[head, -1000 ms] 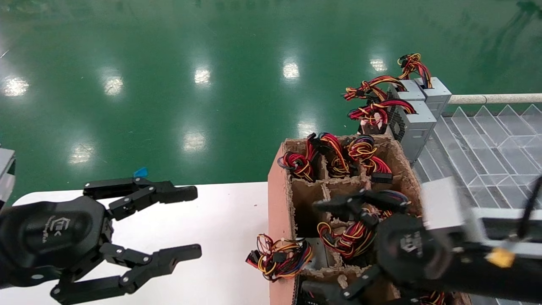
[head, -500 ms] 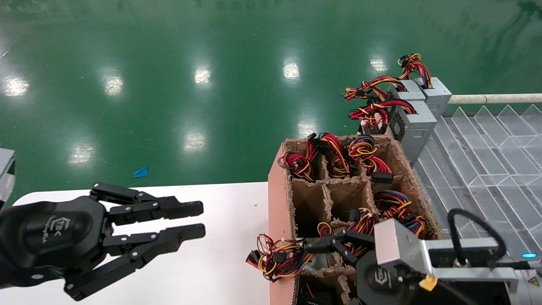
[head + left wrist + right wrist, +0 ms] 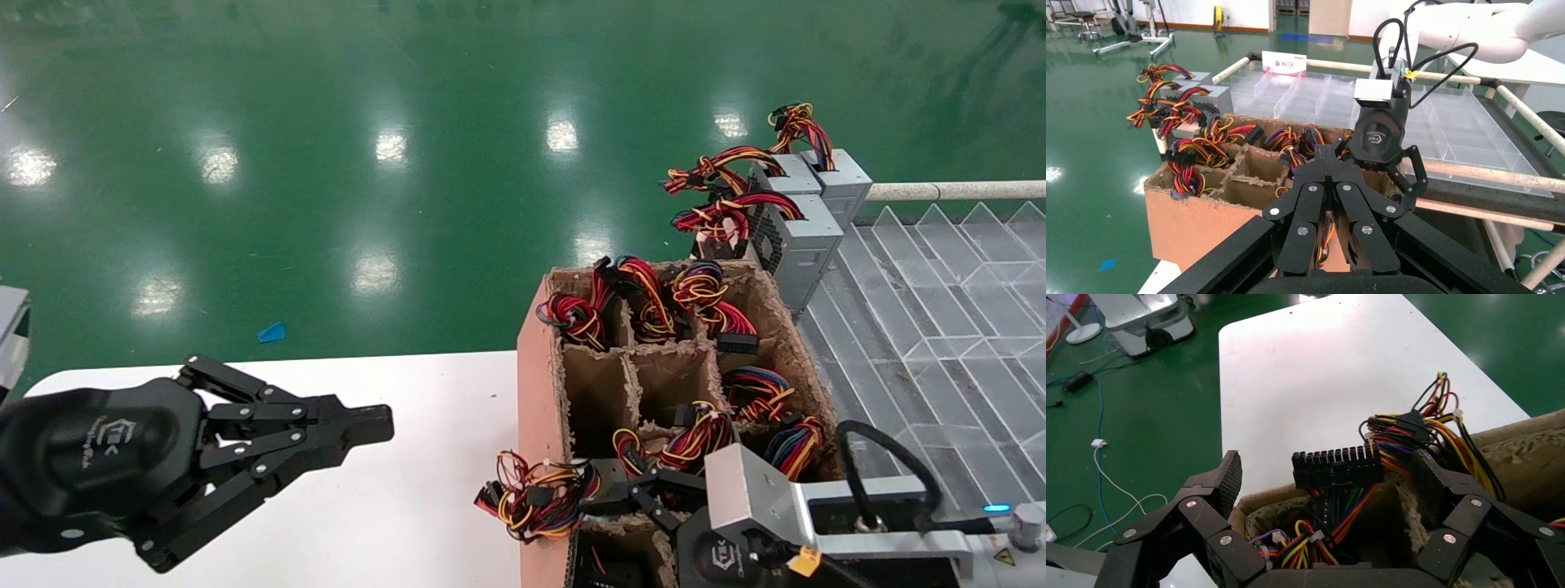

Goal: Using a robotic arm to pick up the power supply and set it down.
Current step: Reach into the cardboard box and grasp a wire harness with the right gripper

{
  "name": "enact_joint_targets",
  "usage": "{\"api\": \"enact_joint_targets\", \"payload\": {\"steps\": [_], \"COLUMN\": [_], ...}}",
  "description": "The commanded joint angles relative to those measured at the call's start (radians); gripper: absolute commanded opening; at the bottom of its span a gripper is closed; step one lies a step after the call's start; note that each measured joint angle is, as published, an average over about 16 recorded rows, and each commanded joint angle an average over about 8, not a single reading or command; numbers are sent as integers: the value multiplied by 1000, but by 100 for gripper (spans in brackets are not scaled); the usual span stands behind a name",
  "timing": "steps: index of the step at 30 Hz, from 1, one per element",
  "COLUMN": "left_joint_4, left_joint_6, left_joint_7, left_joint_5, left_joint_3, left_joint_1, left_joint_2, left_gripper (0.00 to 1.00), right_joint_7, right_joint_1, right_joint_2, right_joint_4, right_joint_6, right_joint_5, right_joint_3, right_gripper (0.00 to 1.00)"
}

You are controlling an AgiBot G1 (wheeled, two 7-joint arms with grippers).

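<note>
Three silver-grey power supplies point(image 3: 797, 237) with red-yellow wire bundles stand beyond the cardboard box point(image 3: 535, 392). More wire bundles point(image 3: 695, 437) fill the box's compartments; the metal boxes under them are mostly hidden. My right gripper point(image 3: 609, 531) hangs open at the box's near-left compartments. In the right wrist view its fingers point(image 3: 1227, 478) straddle a black connector point(image 3: 1337, 468) and coloured wires inside a compartment, without touching them; the right gripper point(image 3: 1327, 478) holds nothing. My left gripper point(image 3: 368, 425) hovers over the white table point(image 3: 425, 490), shut and empty point(image 3: 1326, 153).
A loose wire bundle point(image 3: 539, 498) spills over the box's left wall onto the table. A clear divided tray point(image 3: 940, 286) lies right of the box, with a rail point(image 3: 948, 190) behind it. Green floor lies beyond the table.
My left gripper's fingers have closed from wide open to shut. My right arm has come down at the box's near compartments, fingers still open.
</note>
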Motion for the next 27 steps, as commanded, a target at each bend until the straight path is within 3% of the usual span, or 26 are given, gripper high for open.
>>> {"api": "enact_joint_targets", "payload": {"steps": [1,6,27], "left_joint_4": [0,0,0], "left_joint_6": [0,0,0], "left_joint_7": [0,0,0], "left_joint_5": [0,0,0], "left_joint_3": [0,0,0], "left_joint_1": [0,0,0], "left_joint_2": [0,0,0], "left_gripper": [0,0,0], "right_joint_7": [1,0,3], "right_joint_1": [-1,-3,-14], "right_joint_2": [-5,-11,3], "right_joint_4": [-4,-7,15], "right_joint_6": [1,2,21], "right_joint_5": [-2,-4,-11], "right_joint_3": [-3,-6,0], "right_gripper": [10,0,0]}}
